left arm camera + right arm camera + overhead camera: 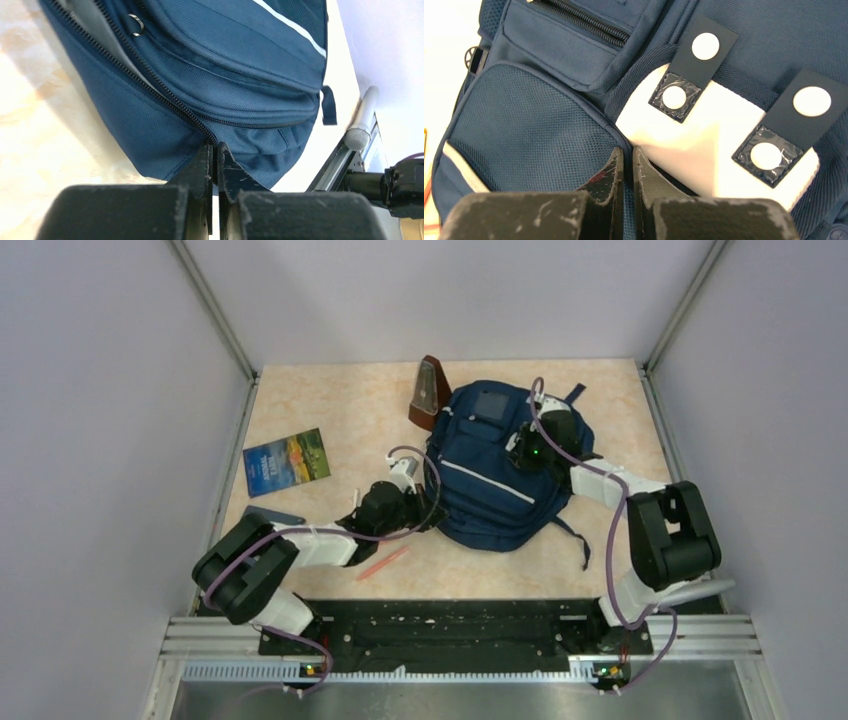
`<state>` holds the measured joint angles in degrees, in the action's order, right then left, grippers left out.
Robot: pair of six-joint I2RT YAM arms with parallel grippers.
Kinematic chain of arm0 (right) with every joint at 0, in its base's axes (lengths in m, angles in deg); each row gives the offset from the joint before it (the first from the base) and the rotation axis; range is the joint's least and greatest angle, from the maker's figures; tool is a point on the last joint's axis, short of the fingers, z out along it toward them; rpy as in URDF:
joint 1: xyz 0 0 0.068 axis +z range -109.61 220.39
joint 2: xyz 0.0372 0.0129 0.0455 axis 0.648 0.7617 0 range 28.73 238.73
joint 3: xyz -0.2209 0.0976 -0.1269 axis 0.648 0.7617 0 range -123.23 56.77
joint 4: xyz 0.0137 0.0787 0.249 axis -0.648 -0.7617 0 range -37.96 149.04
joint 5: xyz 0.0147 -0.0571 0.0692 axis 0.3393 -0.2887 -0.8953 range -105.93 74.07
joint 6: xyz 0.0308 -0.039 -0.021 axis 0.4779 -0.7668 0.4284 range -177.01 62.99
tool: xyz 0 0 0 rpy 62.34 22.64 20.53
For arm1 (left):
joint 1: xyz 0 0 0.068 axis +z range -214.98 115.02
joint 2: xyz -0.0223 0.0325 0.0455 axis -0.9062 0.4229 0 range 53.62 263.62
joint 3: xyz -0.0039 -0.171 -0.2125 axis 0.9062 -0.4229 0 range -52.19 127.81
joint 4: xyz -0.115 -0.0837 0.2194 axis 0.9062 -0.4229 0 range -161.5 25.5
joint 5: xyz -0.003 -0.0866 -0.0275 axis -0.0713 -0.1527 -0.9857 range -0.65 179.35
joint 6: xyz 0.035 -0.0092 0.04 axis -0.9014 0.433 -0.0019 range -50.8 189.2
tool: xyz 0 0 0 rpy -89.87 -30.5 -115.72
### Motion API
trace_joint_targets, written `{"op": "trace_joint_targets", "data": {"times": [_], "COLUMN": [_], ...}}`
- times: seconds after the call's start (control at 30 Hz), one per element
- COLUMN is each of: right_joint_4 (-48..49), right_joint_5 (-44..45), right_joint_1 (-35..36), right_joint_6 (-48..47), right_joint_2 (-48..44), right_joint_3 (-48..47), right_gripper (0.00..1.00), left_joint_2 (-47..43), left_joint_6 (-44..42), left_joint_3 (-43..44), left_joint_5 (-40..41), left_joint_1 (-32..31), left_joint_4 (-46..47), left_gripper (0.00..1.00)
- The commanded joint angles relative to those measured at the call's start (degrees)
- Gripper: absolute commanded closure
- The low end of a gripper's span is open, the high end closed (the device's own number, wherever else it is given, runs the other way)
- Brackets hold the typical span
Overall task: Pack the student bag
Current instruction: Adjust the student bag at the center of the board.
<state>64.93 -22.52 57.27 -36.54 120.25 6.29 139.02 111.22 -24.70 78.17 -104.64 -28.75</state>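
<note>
A book (pixel 287 462) lies by the tabletop's (pixel 330 405) left edge, with bare room beyond it. The left fingers (pixel 200 165) sit pressed together at the zipper seam of the student bag (pixel 495 475). The bag is navy and white-striped, and lies flat centre-right, short of the right edge. The right fingers (pixel 611 172) are closed to a sliver against its fabric; I cannot tell if either pair grips.
</note>
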Motion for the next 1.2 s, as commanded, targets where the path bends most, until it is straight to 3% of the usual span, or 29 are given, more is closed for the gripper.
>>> {"op": "trace_joint_targets", "data": {"times": [0.0, 0.17, 0.23, 0.27, 0.4, 0.47, 0.57, 0.73, 0.87, 1.03, 1.17], "right_joint_4": [1.43, -1.0, -2.02, -3.01, -7.06, -9.31, -11.31, -8.05, -1.49, 3.61, 2.3], "right_joint_5": [1.63, 6.12, 8.21, 8.8, 12.29, 15.47, 19.02, 24.59, 26.21, 29.47, 29.3], "right_joint_1": [1.52, 1.93, 2.54, 2.9, 6.12, 9.69, 14.63, 24.83, 31.03, 37.53, 39.56], "right_joint_6": [-0.26, -0.93, -1.26, -1.27, -1.1, -1.12, -0.52, -1.67, -2.75, -3.67, -1.47], "right_joint_2": [2.42, -4.68, -8.63, -10.62, -18.41, -21.58, -25.51, -28.23, -25.33, -17.4, -8.09], "right_joint_3": [-4.14, -1.74, 0.19, 1.15, 4.44, 5.58, 6.96, 9.41, 9.94, 8.25, 3.82], "right_gripper": [0.91, 0.48, 0.37, 0.35, 0.31, 0.3, 0.29, 0.27, 0.28, 0.33, 0.44], "left_joint_2": [-1.7, 1.52, 1.79, 1.6, -3.77, -8.39, -16.18, -27.25, -31.97, -36.2, -36.1], "left_joint_6": [-0.06, 1.71, 1.96, 1.82, -1.63, -4.62, -8.0, -13.88, -15.86, -16.65, -17.5], "left_joint_3": [1.15, 3.25, 3.81, 3.95, 4.04, 4.26, 5.62, 9.1, 11.58, 10.69, 10.36], "left_joint_5": [-5.46, -6.66, -7.65, -7.97, -5.6, -2.57, 5.07, 14.94, 11.94, 10.52, 7.34], "left_joint_1": [-6.48, -9.46, -9.81, -9.89, -9.82, -9.76, -9.58, -6.84, 1.63, 10.72, 14.02], "left_joint_4": [4.9, 9.49, 10.59, 10.73, 4.54, -3.19, -16.96, -38.63, -50.44, -53.5, -52.58], "left_gripper": [1.0, 1.0, 0.99, 0.94, 0.51, 0.38, 0.28, 0.17, 0.14, 0.12, 0.12]}}
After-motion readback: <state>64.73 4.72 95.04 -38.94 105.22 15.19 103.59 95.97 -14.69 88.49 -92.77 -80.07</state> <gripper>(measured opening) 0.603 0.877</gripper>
